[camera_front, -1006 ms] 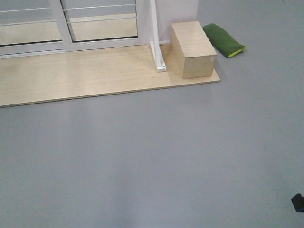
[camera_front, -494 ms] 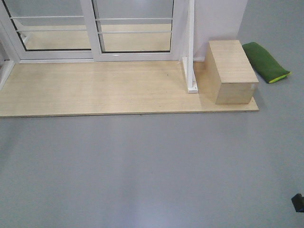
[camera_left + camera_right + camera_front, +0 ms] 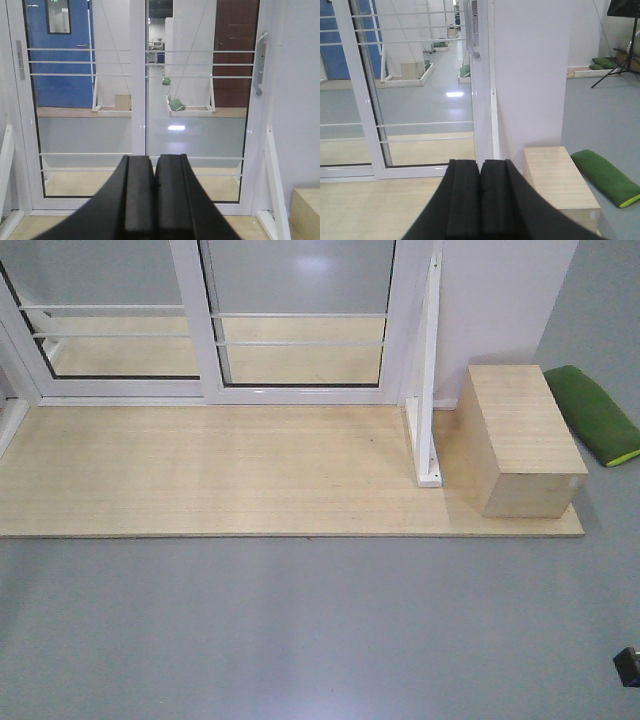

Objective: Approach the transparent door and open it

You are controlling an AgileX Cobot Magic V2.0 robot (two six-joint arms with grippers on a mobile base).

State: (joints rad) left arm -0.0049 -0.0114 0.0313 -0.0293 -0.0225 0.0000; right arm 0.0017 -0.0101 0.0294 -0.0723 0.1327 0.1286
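The left fingers (image 3: 139,200), pressed together, point at the transparent door (image 3: 200,110), which stands far beyond them across the wooden platform (image 3: 200,470); its grey handle (image 3: 258,62) is upper right. The right fingers (image 3: 465,200), likewise closed, face the door's right stile.

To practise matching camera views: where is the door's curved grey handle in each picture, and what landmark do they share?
Front-facing: not in it; only the lower part of the transparent door shows.
Left wrist: handle at upper right.
Right wrist: handle at top, left of centre.
Shared landmark: wooden box, at the right in all three.
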